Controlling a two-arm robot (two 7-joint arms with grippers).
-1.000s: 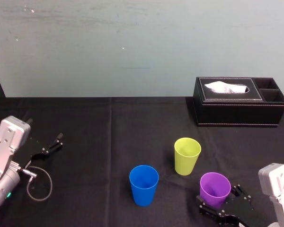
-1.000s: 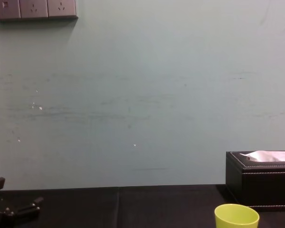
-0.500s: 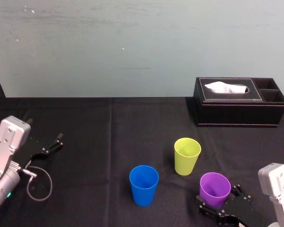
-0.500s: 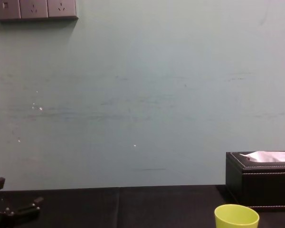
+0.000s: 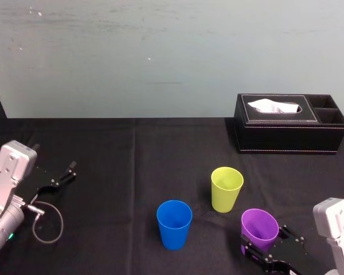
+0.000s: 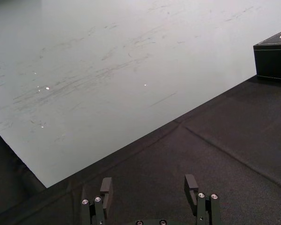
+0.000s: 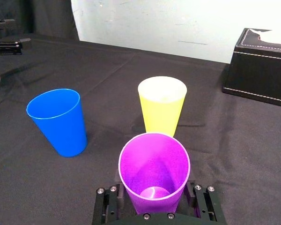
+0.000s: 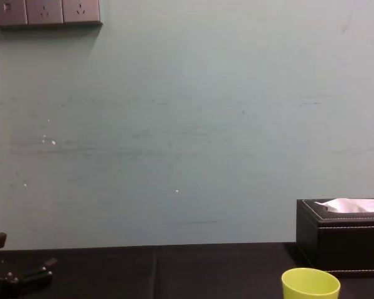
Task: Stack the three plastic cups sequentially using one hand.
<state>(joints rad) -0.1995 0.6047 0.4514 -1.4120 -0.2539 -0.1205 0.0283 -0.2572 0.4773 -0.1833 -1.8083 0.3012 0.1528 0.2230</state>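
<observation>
Three plastic cups stand upright on the black table. The blue cup (image 5: 174, 223) (image 7: 58, 122) is front centre. Behind it to the right is the lime-green cup (image 5: 226, 189) (image 7: 162, 105) (image 8: 310, 284). The purple cup (image 5: 260, 228) (image 7: 154, 164) is front right, leaning slightly. My right gripper (image 5: 265, 242) (image 7: 153, 200), the hand with the whitish wrist block, has a finger on each side of the purple cup's lower body and is shut on it. My left gripper (image 5: 60, 176) (image 6: 147, 183) rests parked at the table's far left, fingers spread open and holding nothing.
A black leather tissue box (image 5: 289, 123) (image 7: 264, 65) (image 8: 343, 240) stands at the back right, beyond the green cup. A loop of cable (image 5: 49, 223) lies by the left arm. The wall runs close behind the table's far edge.
The right gripper's fingers have drawn in against the purple cup, which has tipped slightly. The left arm and the other two cups have not moved.
</observation>
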